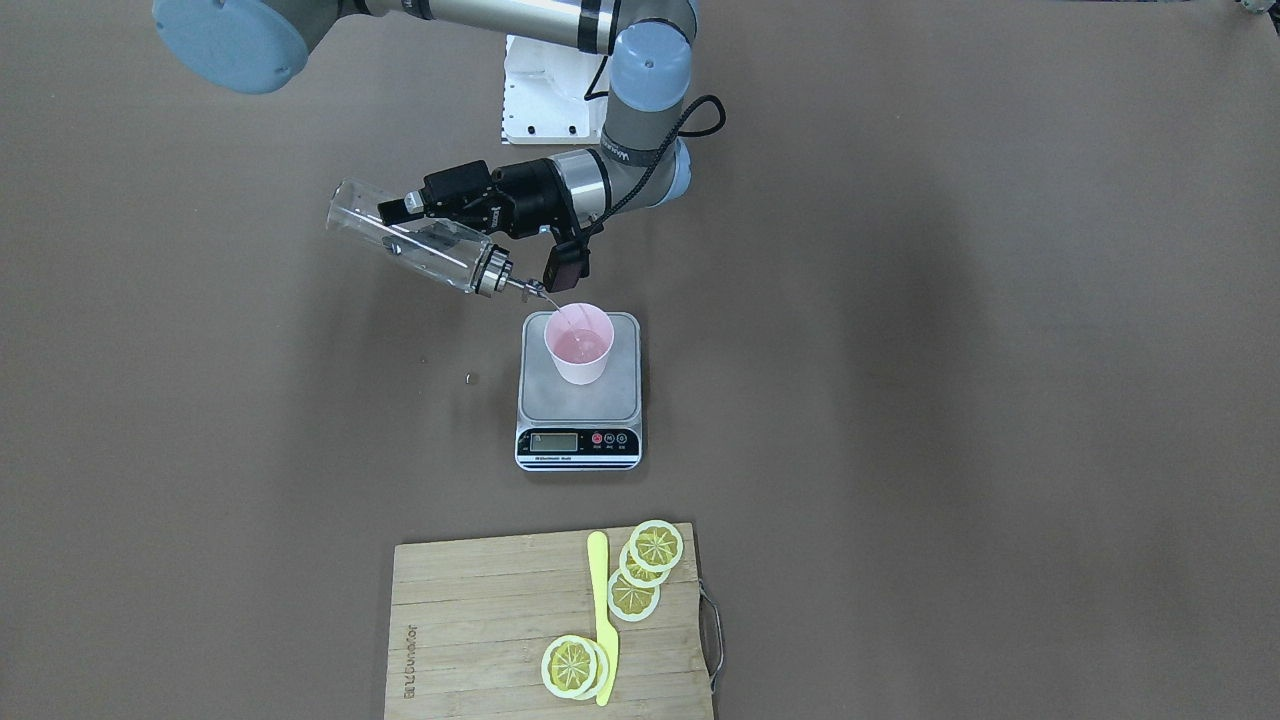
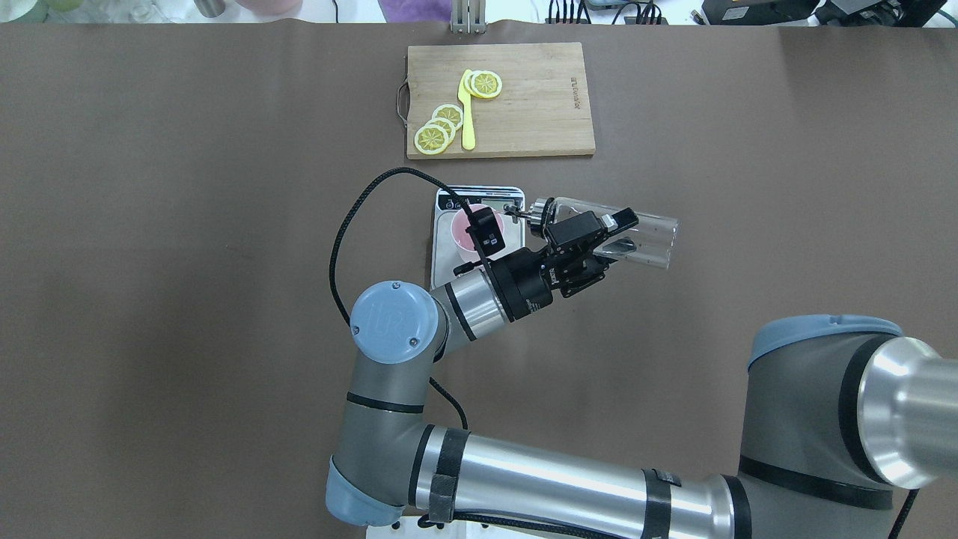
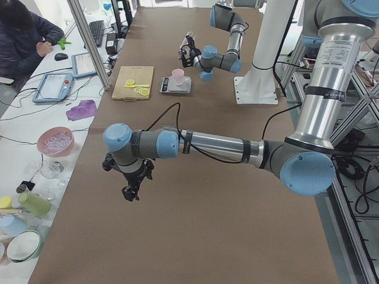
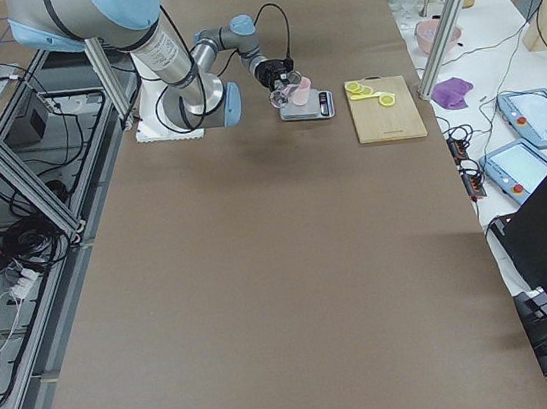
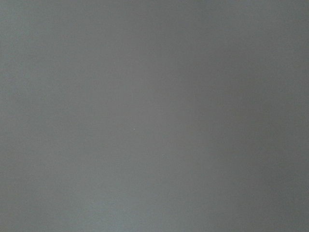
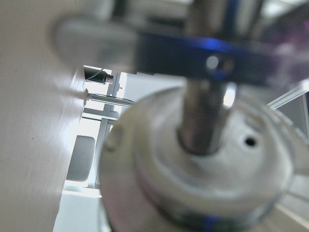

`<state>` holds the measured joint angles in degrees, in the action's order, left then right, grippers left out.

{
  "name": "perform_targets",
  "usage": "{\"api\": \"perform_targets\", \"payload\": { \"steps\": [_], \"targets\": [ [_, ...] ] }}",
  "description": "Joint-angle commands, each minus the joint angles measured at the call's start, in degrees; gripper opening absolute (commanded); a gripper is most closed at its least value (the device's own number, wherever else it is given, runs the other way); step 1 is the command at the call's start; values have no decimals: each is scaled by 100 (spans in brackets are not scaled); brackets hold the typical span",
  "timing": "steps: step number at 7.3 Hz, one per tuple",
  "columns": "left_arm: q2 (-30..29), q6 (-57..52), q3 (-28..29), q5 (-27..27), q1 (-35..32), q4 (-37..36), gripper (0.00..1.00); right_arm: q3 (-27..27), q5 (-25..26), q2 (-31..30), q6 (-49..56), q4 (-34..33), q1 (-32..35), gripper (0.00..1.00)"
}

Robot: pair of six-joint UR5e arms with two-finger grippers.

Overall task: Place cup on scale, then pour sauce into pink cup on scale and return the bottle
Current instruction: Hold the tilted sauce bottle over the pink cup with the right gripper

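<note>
Facing the robot, the front view shows the right end effector [image 1: 405, 225] clenched around the clear bottle [image 1: 415, 243]. The bottle is tipped, its base high and its silver spout [image 1: 515, 285] pointing down at the rim of the pink cup [image 1: 579, 345]. A thin stream seems to run from the spout into the cup. The cup stands upright on the back of the scale [image 1: 578, 400], whose display faces this camera. Nearer lies a wooden cutting board [image 1: 480, 620] with lemon slices [image 1: 655, 545].

The overhead view hides part of the cup behind the wrist camera. It shows instead the right arm folded back on itself, forearm reaching across the table [image 2: 150, 299], wrist turned sideways.

Only the left side view shows the left end effector [image 3: 131, 190], hanging fingers-down above bare table, well apart from the scale; I cannot tell whether it is released or clenched. A person [image 3: 26, 35] sits at a desk beyond.

The right wrist view is a blurred close-up of the metal spout cap.
</note>
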<state>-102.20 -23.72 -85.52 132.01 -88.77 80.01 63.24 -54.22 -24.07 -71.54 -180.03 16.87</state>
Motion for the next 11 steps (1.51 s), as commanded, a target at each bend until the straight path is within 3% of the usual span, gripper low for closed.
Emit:
{"api": "perform_targets", "payload": {
  "steps": [1, 11],
  "targets": [
    [7, -1, 0, 0, 0, -3, 98, -31, -9, 43, 0, -50, -17, 0],
    [7, -1, -9, 70, 0, -3, 98, -189, -53, 95, -132, -59, -43, 0]
  ]
}}
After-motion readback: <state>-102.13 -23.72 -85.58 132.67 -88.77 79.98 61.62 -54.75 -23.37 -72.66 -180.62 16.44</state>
